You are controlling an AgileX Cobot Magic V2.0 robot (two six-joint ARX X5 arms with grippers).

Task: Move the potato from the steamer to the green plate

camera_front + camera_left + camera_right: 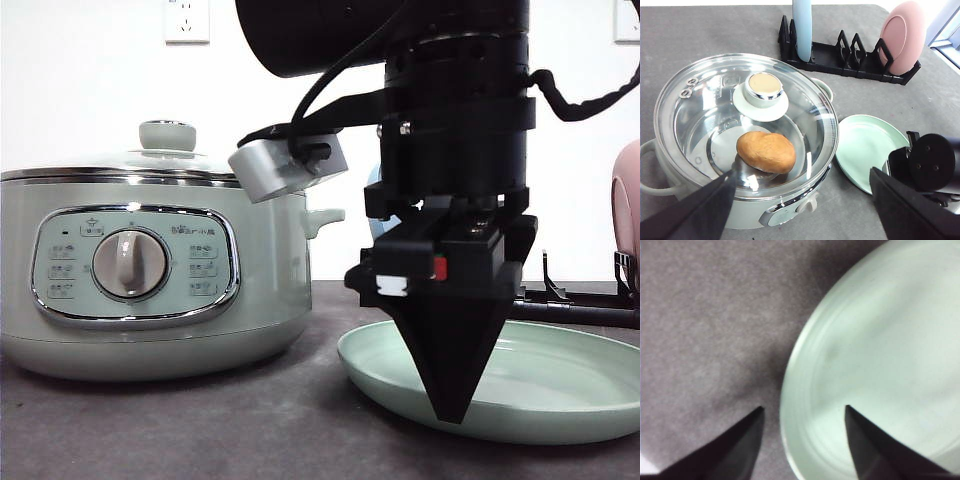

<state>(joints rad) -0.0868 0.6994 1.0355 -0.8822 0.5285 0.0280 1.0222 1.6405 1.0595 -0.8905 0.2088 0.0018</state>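
The lumpy orange-brown potato (pixel 766 151) sits inside the big pale green steamer pot (pixel 150 270), under its clear glass lid (pixel 740 120). The round mint-green plate (pixel 867 147) lies on the gray table (pixel 200 420) just beside the pot. The right gripper (pixel 802 412) hangs over the plate's rim, fingers apart. The left gripper (pixel 802 192) is wide apart above the pot.

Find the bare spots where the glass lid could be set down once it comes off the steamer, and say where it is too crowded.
Bare grey tabletop lies behind the steamer, beside the black rack. More lies between the green plate and the rack. Crowded: the plate's near edge, where the right gripper straddles the rim, and the rack itself, holding the pink plate and blue plate.
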